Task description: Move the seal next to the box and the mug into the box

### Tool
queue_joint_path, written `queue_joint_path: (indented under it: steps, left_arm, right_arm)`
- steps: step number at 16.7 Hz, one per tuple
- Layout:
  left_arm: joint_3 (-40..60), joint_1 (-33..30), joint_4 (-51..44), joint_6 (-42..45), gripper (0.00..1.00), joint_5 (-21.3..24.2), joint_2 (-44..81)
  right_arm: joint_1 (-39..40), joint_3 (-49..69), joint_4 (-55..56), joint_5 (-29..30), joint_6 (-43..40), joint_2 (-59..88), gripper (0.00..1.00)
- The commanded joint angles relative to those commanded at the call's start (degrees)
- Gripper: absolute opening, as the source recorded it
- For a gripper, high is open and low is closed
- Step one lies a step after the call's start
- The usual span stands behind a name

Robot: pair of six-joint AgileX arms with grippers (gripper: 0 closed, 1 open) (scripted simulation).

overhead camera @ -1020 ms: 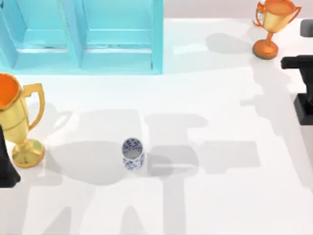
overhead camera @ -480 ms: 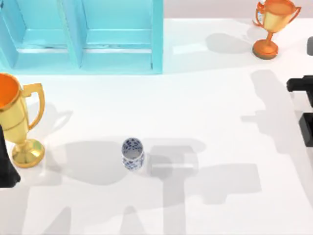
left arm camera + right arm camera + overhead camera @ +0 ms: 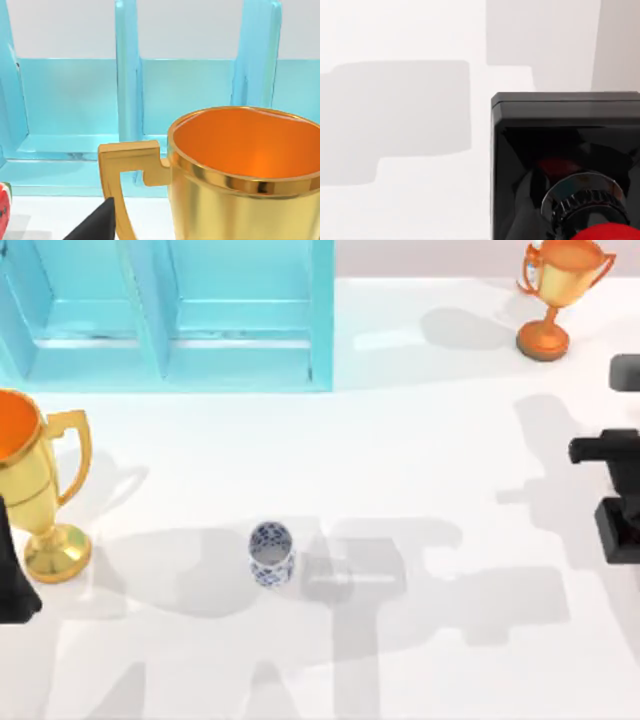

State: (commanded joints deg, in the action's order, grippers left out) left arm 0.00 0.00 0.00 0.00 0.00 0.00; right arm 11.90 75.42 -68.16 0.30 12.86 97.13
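The mug, small and white with a blue pattern, stands upright near the table's middle, apart from both arms. The light blue box with its dividers stands at the back left and fills the background as the box in the left wrist view. At the right edge my right gripper holds the seal. The right wrist view shows the seal close up, black square base below a red knob. My left gripper is parked at the left edge beside a gold trophy.
A large gold trophy stands at the left edge, close to the left arm; the same trophy looms large in the left wrist view. A smaller orange-gold trophy stands at the back right. White table lies between the mug and the right arm.
My right arm has moved toward the table's front edge with the seal, and its shadows have shifted with it. The mug and the left arm have not moved.
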Motion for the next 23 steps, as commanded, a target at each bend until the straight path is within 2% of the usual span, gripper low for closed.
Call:
queue_joint_path:
  steps: [3,7,20,23]
  left_arm:
    - [0.0,0.0,0.0,0.0,1.0,0.0,0.0]
    - [0.0,0.0,0.0,0.0,1.0,0.0,0.0]
    - [0.0,0.0,0.0,0.0,1.0,0.0,0.0]
    - [0.0,0.0,0.0,0.0,1.0,0.0,0.0]
  right_arm:
    - [0.18,-4.04,4.28,0.02,0.05,0.45,0.0]
    - [0.19,-4.25,4.51,0.03,0.05,0.5,0.0]
    - [0.19,-4.25,4.51,0.03,0.05,0.5,0.98]
    - [0.19,-4.25,4.51,0.03,0.05,0.5,1.0]
